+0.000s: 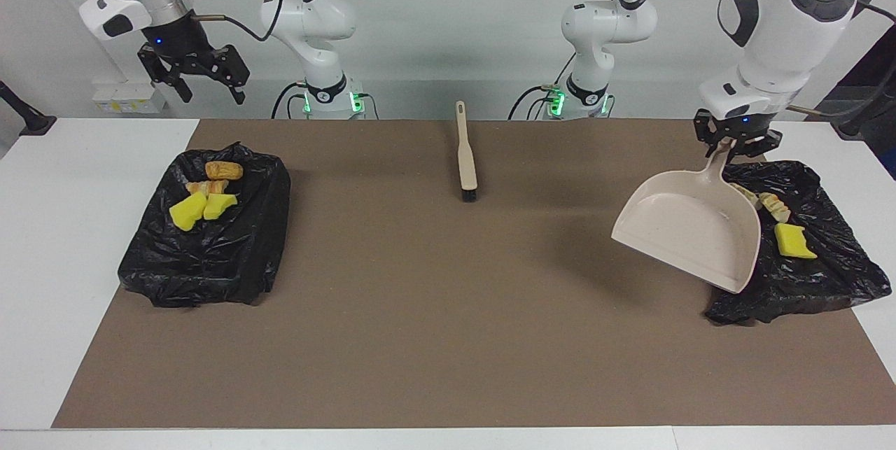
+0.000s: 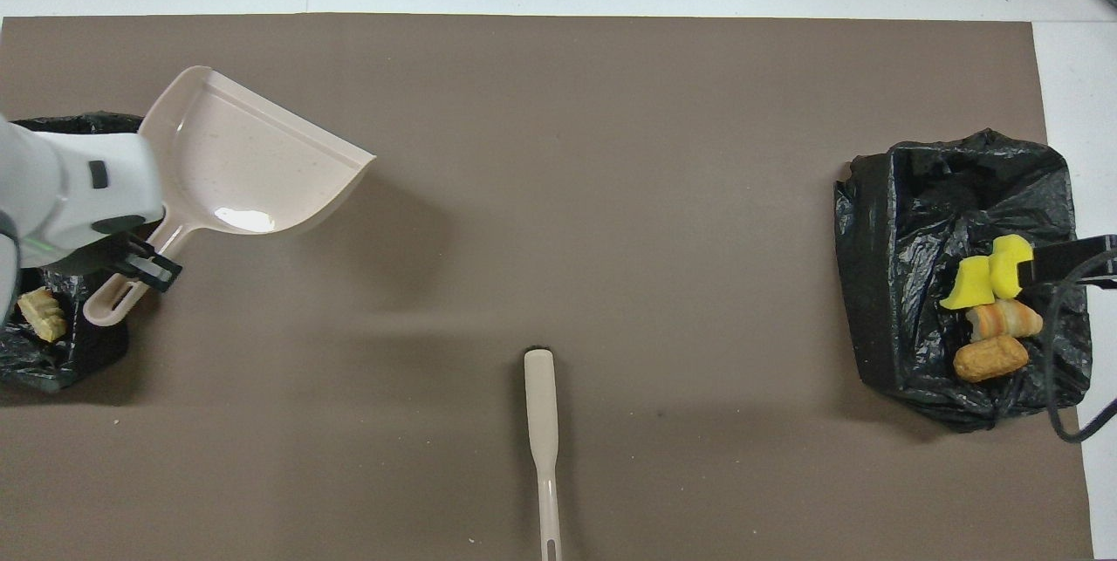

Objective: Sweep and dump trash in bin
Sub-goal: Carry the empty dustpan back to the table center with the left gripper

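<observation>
Two black plastic-lined bins are seen, one at each end of the brown mat. The bin under the raised, wide-open, empty right gripper holds four trash pieces: two yellow, two tan. The left gripper is clamped on the handle of the one beige plastic dustpan, held tilted over the mat beside the other bin, where one yellow chunk and tan pieces partly hidden by the pan lie. One beige brush lies between the grippers amid open mat.
</observation>
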Robot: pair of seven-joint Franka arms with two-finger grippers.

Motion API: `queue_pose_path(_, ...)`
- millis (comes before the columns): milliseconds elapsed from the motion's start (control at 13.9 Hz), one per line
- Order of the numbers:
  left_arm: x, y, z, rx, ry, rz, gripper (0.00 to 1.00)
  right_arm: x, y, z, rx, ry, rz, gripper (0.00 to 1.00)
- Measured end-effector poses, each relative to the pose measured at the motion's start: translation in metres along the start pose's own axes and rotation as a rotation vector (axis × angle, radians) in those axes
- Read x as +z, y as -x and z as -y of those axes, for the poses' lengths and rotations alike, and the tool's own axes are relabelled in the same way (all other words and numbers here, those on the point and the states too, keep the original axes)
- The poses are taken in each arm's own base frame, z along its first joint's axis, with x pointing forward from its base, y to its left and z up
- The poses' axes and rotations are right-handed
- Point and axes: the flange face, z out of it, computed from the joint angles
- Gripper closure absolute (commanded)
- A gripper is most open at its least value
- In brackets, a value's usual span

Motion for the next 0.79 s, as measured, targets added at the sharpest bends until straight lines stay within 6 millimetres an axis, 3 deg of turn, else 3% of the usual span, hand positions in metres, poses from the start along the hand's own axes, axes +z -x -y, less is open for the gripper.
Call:
queue_pose_path(360,0.018,-0.046,-0.107,-0.11,0.059,-0.029,1.0,0.0,0.0,0.0,0.0,0.0,0.0,0.0)
queue_pose_path(577,0.054,-0.086,-0.172,-0.184,0.07,-0.028,1.0,0.0,0.0,0.0,0.0,0.0,0.0,0.0)
queue_pose_path(793,0.094,-0.121,-0.204,-0.219,0.099,-0.055,1.0,0.0,0.0,0.0,-0.001,0.0,0.0,0.0)
